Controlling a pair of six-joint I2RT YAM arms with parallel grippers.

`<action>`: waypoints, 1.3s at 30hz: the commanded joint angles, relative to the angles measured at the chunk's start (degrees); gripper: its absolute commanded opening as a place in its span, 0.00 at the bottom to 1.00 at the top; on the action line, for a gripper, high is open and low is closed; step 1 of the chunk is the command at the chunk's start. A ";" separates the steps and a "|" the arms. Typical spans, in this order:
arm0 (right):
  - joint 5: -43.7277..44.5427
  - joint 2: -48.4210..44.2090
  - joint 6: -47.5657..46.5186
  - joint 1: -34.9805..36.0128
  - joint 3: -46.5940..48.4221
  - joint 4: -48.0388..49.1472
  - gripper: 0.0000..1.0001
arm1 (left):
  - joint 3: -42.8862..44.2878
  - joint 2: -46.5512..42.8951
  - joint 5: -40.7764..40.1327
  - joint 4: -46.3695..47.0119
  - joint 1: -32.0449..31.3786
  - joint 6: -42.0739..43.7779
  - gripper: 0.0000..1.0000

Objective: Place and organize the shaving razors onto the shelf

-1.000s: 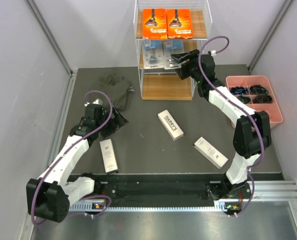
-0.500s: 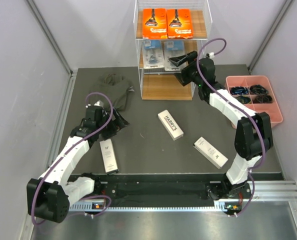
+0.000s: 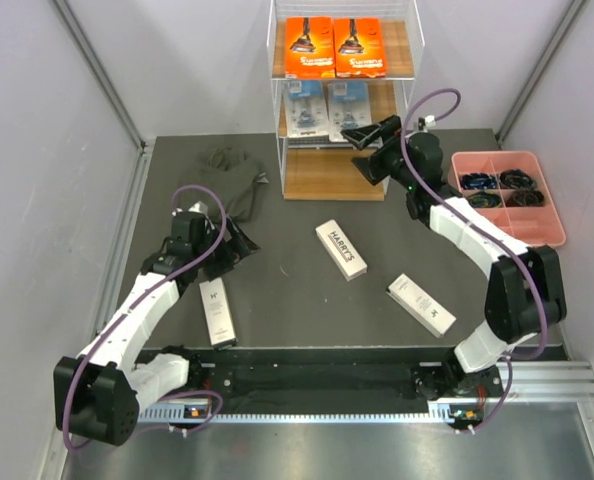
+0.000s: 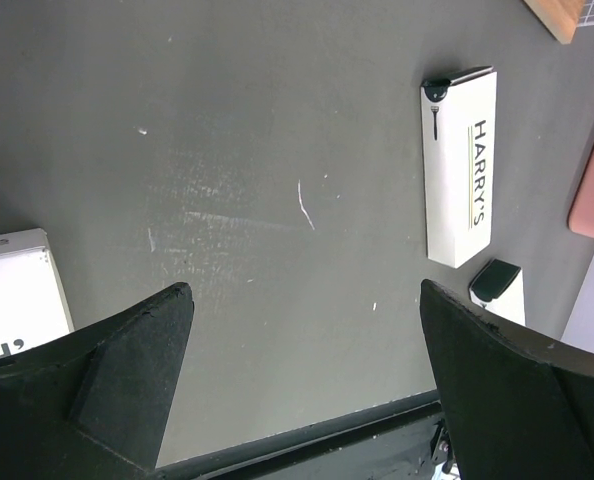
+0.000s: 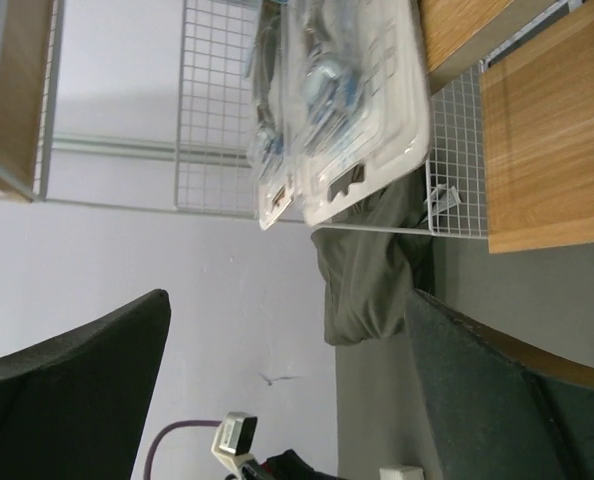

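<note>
Backdrop: pale grey walls [image 3: 177, 70] around a dark matte tabletop [image 3: 297, 330], evenly lit.
Shelf: shelf [image 3: 327, 175] at top centre of the overhead view, with a white wire frame and three wooden tiers.
Top tier: two orange boxes [image 3: 310, 47] lying flat, side by side.
Middle tier: two blister packs [image 3: 305, 108] side by side, clear fronts facing out.
Bottom tier: bare wood showing.
Loose stock: three white boxes [image 3: 340, 249] flat on the tabletop, well apart; one at centre, one lower right of centre, one at lower left.
Left claw: left gripper [image 3: 239, 245] spread wide and holding nothing, low over the mat left of centre, near the lower-left box but not touching it.
Right claw: right gripper [image 3: 359, 148] spread wide and empty, raised just beside the shelf's right edge at middle-tier level, facing the blister packs.
Bystanders: dark cloth [image 3: 227, 170] left of the shelf; pink tray [image 3: 497, 154] at the right edge.
Progress: by the look of it, four of seven packs shelved and the white boxes yet to go.
Handling: probably light, stiff card with smooth faces and nothing fragile; lying flat, so little height to catch.
Grip: best across the narrow width near mid-length, fingers straddling the long edges; a moderate pinch likely enough, though slipping on glossy card is possible.
</note>
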 commanded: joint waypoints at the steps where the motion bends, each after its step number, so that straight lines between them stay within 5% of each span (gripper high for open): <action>1: -1.21 -6.83 -3.53 -0.33 -2.38 3.15 0.99 | -0.98 -0.49 0.62 2.93 0.32 0.41 0.99; 14: 10.73 -21.07 -32.42 7.75 -8.54 -23.91 0.99 | -1.94 -0.57 1.06 3.28 0.32 0.32 0.99; 22: 17.85 -25.12 -42.11 13.64 -14.08 -35.86 0.99 | -2.73 0.04 1.50 4.07 0.32 0.24 0.99; 39: 19.80 -13.88 -50.03 20.85 -11.02 -41.50 0.99 | -4.14 1.36 2.56 5.65 0.23 -0.11 0.99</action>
